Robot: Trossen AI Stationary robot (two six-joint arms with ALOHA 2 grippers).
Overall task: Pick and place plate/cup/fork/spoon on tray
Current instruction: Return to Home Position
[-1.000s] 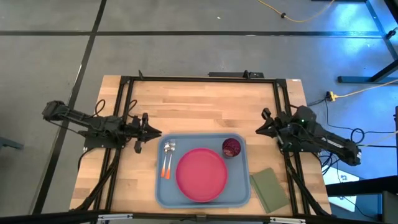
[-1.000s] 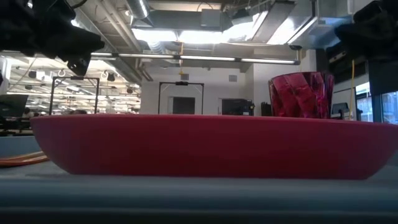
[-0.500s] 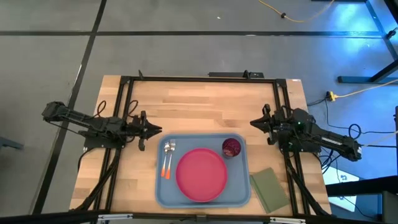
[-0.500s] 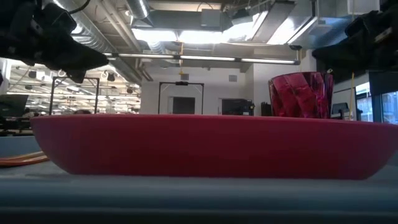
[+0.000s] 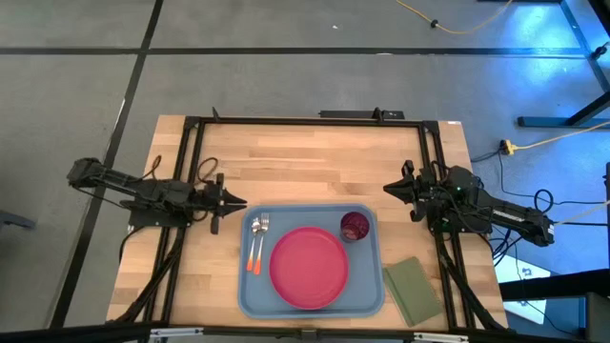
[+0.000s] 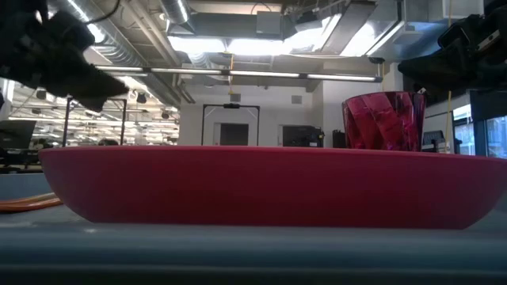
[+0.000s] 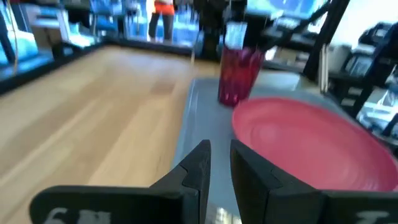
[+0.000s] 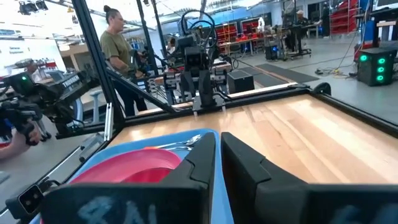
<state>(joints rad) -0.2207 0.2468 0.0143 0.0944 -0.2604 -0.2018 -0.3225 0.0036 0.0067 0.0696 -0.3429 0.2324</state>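
The light blue tray (image 5: 250, 291) lies at the table's near middle. On it rest the pink-red plate (image 5: 308, 267), the dark red cup (image 5: 355, 226) upright at its far right corner, and the fork and spoon (image 5: 255, 243) side by side along its left rim. The spoon is the left one of the two. My left gripper (image 5: 240, 202) hovers just left of the tray's far left corner, part open and empty. My right gripper (image 5: 389, 189) hovers beyond the tray's far right corner, shut and empty. The left wrist view shows the cup (image 7: 239, 74) and the plate (image 7: 311, 143).
An olive-green pad (image 5: 412, 291) lies on the table right of the tray. A black frame (image 5: 305, 119) runs along the table's far and side edges. Bare wood lies between the tray and the far edge. A person (image 8: 118, 46) stands in the room beyond.
My right gripper has moved a little toward the table's left and far edges, has come lower, and now holds still. My left gripper has sunk a little beside the tray's far left corner. The plate, cup, fork and spoon have not moved.
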